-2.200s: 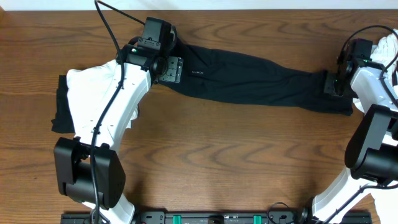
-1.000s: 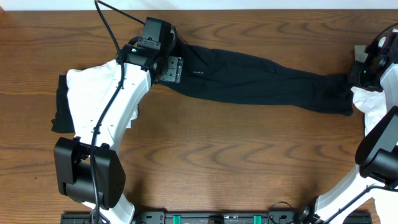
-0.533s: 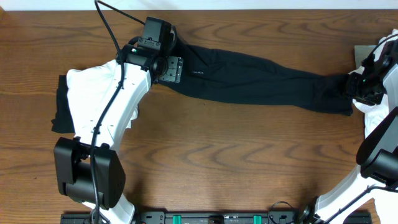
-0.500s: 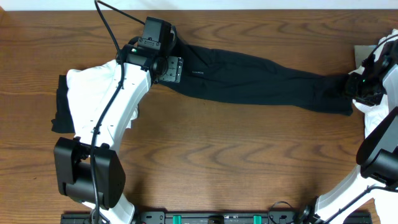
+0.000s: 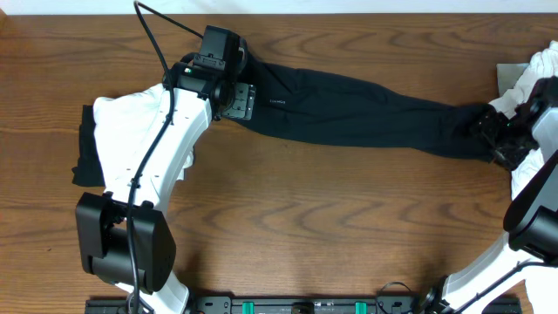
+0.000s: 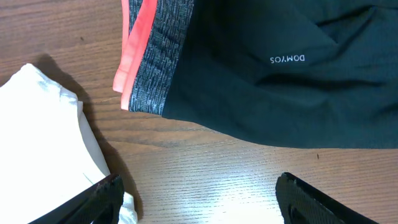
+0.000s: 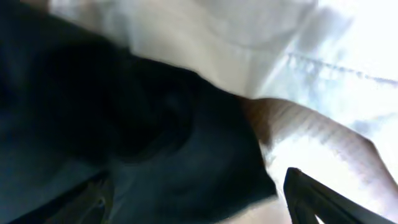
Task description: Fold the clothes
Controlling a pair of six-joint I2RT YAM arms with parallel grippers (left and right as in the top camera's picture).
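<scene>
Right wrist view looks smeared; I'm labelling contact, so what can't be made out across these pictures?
Right wrist: blur hides whether the right end effector touches the trousers.
Overhead: left arm and white garment cover most of the black garment.
Overhead: the frame edge cuts off the white pile.

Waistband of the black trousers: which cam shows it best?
Left wrist. The waistband sits close in the upper frame, its grey and red stripes sharp. Overhead shows the trousers stretched out, but the left arm mostly covers that end. Right wrist shows blurred black fabric at the other end.
</scene>
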